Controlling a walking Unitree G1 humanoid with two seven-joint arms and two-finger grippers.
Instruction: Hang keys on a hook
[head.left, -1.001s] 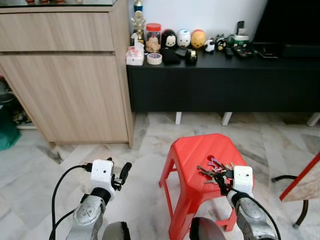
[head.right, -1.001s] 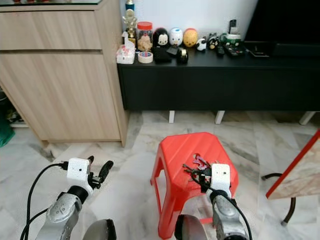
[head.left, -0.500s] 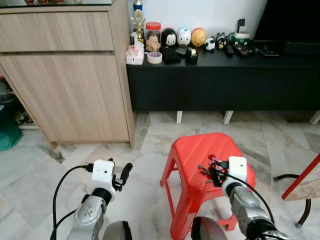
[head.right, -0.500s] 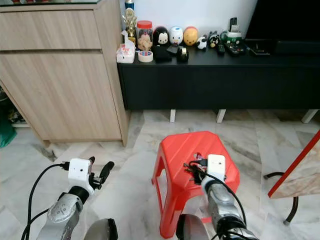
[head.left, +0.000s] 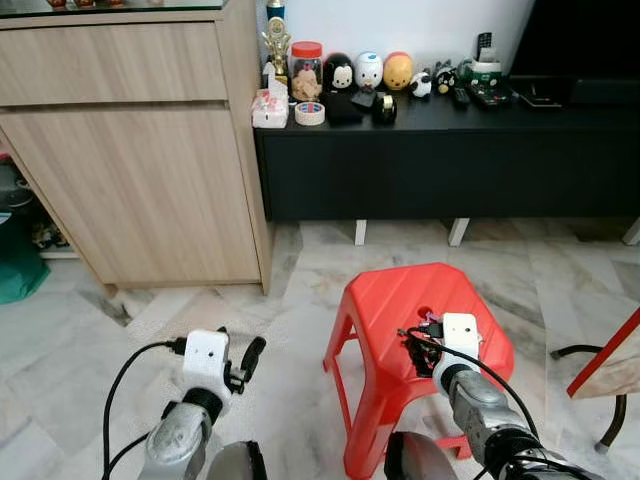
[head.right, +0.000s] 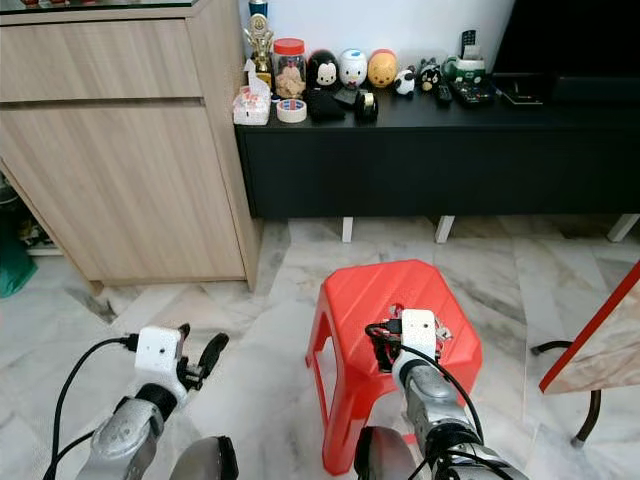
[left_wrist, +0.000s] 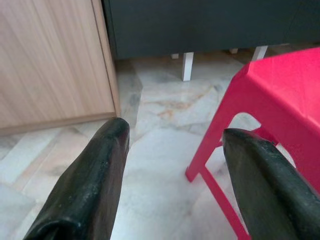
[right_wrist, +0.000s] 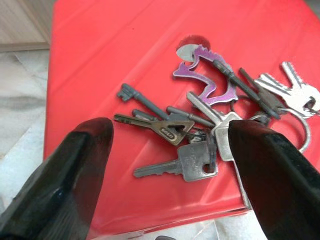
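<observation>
Keys lie in bunch on red stool top, near its 6 o'clock edge. Right gripper poised directly over keys, fingers spread wide either side, not touching. Left gripper spread apart, holding nothing, above marble floor at stool's 9 o'clock.

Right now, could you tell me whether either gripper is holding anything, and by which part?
Nothing is held. The right gripper is open over the keys, which lie loose on the red stool. The left gripper is open above the floor.
</observation>
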